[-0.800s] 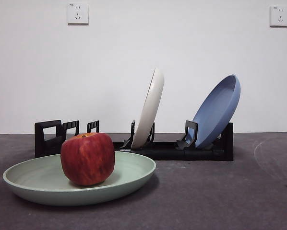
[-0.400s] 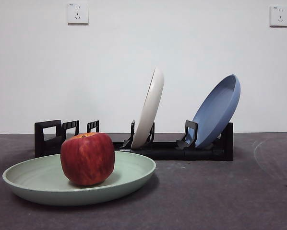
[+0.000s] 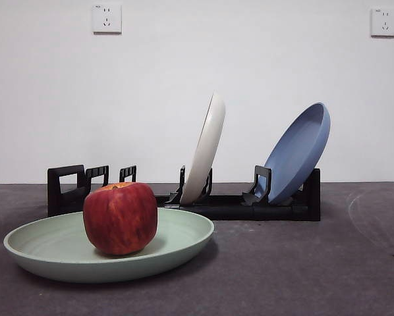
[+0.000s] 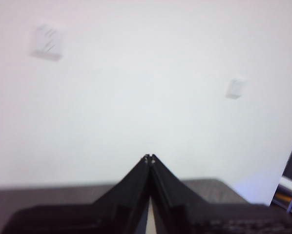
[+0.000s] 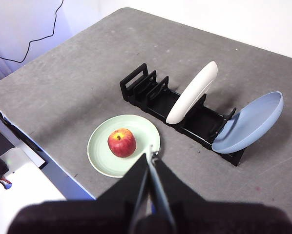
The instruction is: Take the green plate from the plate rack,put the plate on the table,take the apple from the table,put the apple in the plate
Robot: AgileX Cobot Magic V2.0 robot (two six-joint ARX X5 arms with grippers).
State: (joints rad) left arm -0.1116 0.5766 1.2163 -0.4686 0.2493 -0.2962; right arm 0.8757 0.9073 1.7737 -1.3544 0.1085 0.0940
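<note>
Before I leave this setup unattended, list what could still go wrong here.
1. The dark red apple sits loose, off-centre in the shallow pale sage green round plate; a bump might roll it over the low rim.
2. The cream-white plate and blue plate lean steeply in the long black plastic plate rack; a knock could tip them.
3. In the right wrist view, the green plate lies fairly near the dark grey table edge.

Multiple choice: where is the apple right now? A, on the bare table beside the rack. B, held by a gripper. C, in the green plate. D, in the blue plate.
C: the apple sits in the green plate, which lies flat on the table in front of the plate rack; both grippers are shut, away from it.
</note>
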